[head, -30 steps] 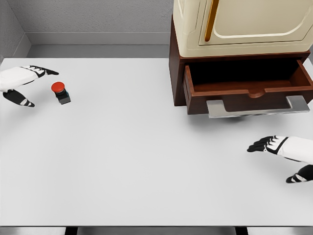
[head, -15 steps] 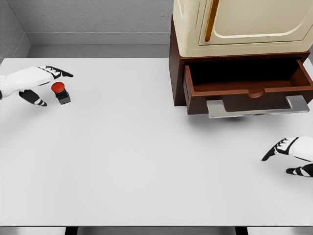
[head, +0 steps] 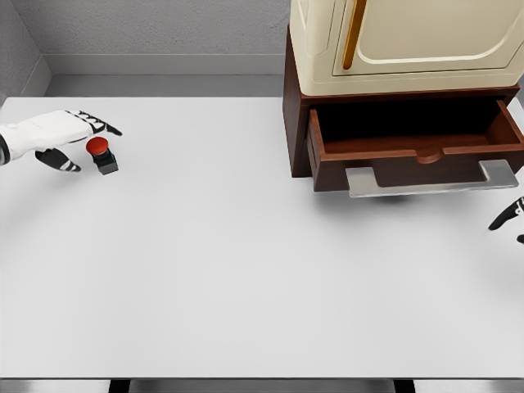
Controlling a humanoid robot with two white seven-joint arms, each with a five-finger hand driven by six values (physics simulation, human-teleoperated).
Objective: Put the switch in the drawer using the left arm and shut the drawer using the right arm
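While I line up the grasp: nothing is held.
Right hand (head: pixel 512 219): barely in frame at the counter (head: pixel 246 278) edge; fingers' state I can't tell.
Left hand (head: pixel 61 135): fingers released, bracketing the switch (head: pixel 101 154).
Drawer (head: pixel 417 151): open, ready to receive.

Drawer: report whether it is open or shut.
Open. The drawer is pulled out from the cabinet, its dark, empty interior showing behind the handle.

Single head view, high, looking down over table (head: pixel 246 278).
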